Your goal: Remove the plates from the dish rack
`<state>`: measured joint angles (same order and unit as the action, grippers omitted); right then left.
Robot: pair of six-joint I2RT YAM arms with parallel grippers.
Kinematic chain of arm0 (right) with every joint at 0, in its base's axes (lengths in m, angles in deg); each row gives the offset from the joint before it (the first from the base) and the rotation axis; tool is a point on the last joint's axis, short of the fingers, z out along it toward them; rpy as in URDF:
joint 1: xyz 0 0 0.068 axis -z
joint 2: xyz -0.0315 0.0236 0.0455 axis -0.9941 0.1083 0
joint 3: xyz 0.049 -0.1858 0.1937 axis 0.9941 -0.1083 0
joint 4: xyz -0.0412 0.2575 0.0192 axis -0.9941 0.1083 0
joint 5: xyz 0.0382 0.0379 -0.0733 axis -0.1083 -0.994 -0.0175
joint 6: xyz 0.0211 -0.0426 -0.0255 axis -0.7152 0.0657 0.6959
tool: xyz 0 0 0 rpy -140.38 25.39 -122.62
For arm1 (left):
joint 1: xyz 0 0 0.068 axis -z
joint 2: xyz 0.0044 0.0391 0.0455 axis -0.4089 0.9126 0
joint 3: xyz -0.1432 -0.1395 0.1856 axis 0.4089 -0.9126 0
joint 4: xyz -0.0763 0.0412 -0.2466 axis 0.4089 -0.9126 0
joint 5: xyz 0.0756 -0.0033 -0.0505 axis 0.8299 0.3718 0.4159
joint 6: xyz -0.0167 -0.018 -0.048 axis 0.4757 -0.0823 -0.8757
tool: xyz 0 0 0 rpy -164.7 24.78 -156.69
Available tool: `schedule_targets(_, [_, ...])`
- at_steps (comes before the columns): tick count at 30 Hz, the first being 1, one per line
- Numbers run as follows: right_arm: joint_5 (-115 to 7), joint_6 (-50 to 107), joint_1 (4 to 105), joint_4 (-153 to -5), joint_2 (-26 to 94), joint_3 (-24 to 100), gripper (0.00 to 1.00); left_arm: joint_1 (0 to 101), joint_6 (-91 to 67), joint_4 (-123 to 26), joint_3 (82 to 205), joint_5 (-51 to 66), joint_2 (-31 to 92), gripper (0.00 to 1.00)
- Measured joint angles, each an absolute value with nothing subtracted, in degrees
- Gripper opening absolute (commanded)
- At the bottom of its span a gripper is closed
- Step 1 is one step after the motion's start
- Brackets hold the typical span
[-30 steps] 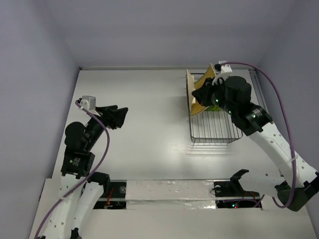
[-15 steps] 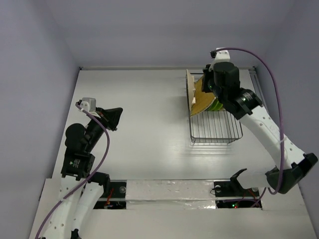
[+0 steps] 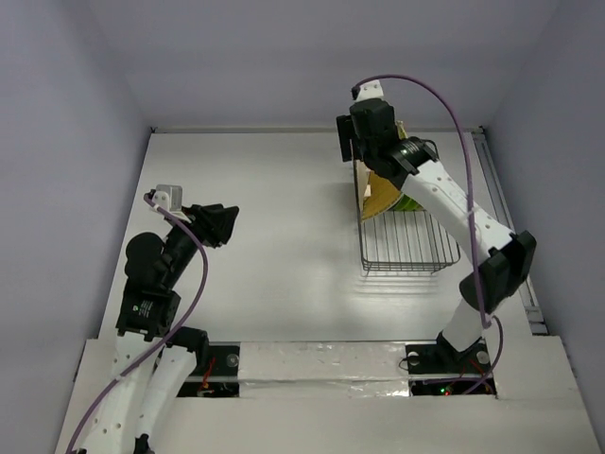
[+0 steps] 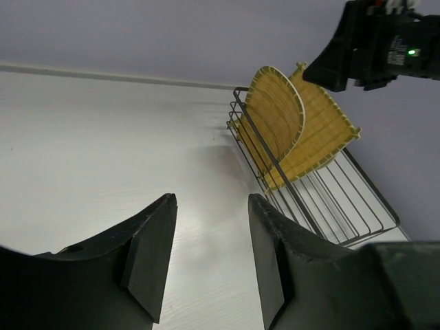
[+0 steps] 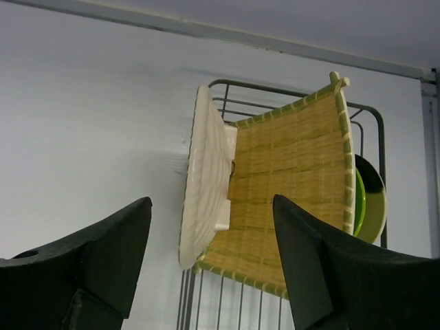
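Observation:
The dish rack (image 3: 408,251) of dark wire stands at the back right of the table. At its far end a cream plate (image 5: 203,179) stands on edge. A square woven yellow tray (image 5: 295,185) leans against it, and a lime green plate (image 5: 366,199) stands behind that. From the left wrist view the cream plate (image 4: 278,113) shows a round yellow woven face. My right gripper (image 3: 350,153) hovers above the rack's far left corner. It is open and touches nothing. My left gripper (image 3: 230,225) is open over bare table at the left, far from the rack.
The white table (image 3: 284,208) is enclosed by pale walls at the back and on both sides. The near half of the rack (image 4: 357,206) holds nothing. My right arm (image 3: 473,222) arches over the rack's right side.
My right gripper has pulled back from the plates toward the rack's far left corner and has opened. The left gripper has stayed in place, its jaws a little narrower than before.

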<state>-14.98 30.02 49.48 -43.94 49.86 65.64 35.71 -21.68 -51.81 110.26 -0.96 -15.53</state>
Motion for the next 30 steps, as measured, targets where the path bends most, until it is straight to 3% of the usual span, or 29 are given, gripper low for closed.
schedule_targets(6, [-11.48, 32.03, 49.41, -41.09, 58.77, 72.00, 0.59, 35.71, -21.68, -51.81, 110.24, -1.42, -15.64, 0.45])
schedule_targets(17, [-3.55, 34.11, 47.82, -38.32, 65.90, 76.20, 0.41, 36.32, -21.68, -51.77, 110.22, -2.07, -16.25, 0.45])
schedule_targets(20, [-0.49, 35.31, 47.29, -37.99, 67.95, 77.86, 0.33, 36.34, -21.68, -51.77, 110.20, -2.11, -16.40, 0.45])
schedule_targets(27, [8.17, 38.72, 45.61, -38.06, 71.17, 78.91, 0.02, 36.58, -21.68, -51.77, 110.20, -2.14, -16.40, 0.45])
schedule_targets(30, [10.11, 39.88, 44.78, -38.14, 71.49, 79.24, 0.00, 36.80, -21.70, -51.75, 110.20, -2.14, -16.40, 0.45])
